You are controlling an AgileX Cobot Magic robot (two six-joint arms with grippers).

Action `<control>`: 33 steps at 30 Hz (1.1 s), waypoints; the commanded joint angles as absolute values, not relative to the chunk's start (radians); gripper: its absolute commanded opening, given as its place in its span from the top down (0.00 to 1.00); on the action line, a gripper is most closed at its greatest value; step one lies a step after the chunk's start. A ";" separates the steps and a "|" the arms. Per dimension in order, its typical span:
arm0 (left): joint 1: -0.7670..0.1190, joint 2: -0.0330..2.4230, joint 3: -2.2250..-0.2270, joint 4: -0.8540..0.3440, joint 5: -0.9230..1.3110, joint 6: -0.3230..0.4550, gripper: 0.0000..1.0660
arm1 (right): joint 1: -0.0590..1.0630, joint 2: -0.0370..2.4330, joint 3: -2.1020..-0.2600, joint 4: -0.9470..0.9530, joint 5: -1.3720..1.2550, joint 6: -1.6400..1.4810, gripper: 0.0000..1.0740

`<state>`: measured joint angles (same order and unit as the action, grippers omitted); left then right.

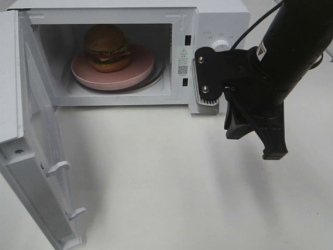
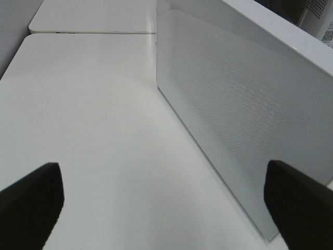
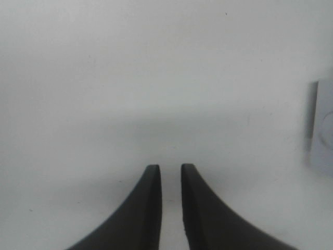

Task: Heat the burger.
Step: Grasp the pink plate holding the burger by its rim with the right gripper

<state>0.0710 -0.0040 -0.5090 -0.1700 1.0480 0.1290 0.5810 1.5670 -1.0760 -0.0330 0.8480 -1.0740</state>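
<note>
– Jaws wide apart on left gripper [image 2: 165, 205], empty. Parted only a crack on right gripper [image 3: 171, 172], nothing between; hanging in front of control panel [image 1: 210, 31] of white box-shaped microwave [image 1: 130, 5].
– Burger?
– Tall burger [image 1: 106, 48] with glossy golden-brown bun, lettuce, tomato and cheese: inside microwave cavity, sitting on round pink plate [image 1: 140, 73]. Looks loaded.
– Door?
– White hinged microwave door [image 1: 31, 156] swung fully out from hinge side of microwave. Left gripper near its perforated panel [image 2: 234, 120], not touching.
– So step in hand: closing up?
– Probably. Calls for left gripper against door's outer face, steady push round to latch. Then right gripper onto round white dial [image 1: 221, 46] on microwave's panel, turned to start heat.
– Risk?
– Door bouncing off latch. Worth checking flush against microwave front before touching dial.
</note>
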 commanded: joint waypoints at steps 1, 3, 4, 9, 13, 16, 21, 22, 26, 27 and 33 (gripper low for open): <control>0.069 -0.023 -0.505 -0.174 1.039 0.129 0.04 | 0.583 1.556 -1.082 -0.054 0.829 -1.252 0.84; 0.069 -0.023 -0.505 -0.174 1.039 0.129 0.04 | 0.583 1.556 -1.082 -0.076 0.801 -1.289 0.81; 0.069 -0.023 -0.505 -0.174 1.039 0.129 0.04 | 0.583 1.556 -1.082 -0.088 0.783 -1.294 0.79; 0.069 -0.023 -0.505 -0.174 1.039 0.129 0.04 | 0.583 1.556 -1.082 -0.155 0.710 -1.294 0.65; 0.069 -0.023 -0.505 -0.174 1.039 0.129 0.04 | 0.583 1.556 -1.082 -0.165 0.662 -1.288 0.38; 0.069 -0.023 -0.505 -0.174 1.039 0.129 0.04 | 0.583 1.556 -1.082 -0.165 0.626 -1.257 0.22; 0.069 -0.023 -0.505 -0.174 1.039 0.129 0.04 | 0.583 1.556 -1.082 -0.165 0.596 -1.205 0.13; 0.069 -0.023 -0.505 -0.174 1.039 0.129 0.04 | 0.583 1.556 -1.082 -0.165 0.596 -1.205 0.13; 0.069 -0.023 -0.505 -0.174 1.039 0.129 0.04 | 0.610 1.556 -1.082 -0.195 0.577 -1.194 0.15; 0.069 -0.023 -0.505 -0.174 1.039 0.129 0.04 | 0.626 1.557 -1.082 -0.220 0.566 -1.178 0.15; 0.069 -0.023 -0.505 -0.174 1.039 0.129 0.04 | 0.661 1.562 -1.082 -0.280 0.517 -1.111 0.17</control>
<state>0.0710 -0.0040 -0.5090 -0.1700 1.0480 0.1290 0.6520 1.5670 -1.0770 -0.2540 0.5370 -1.1410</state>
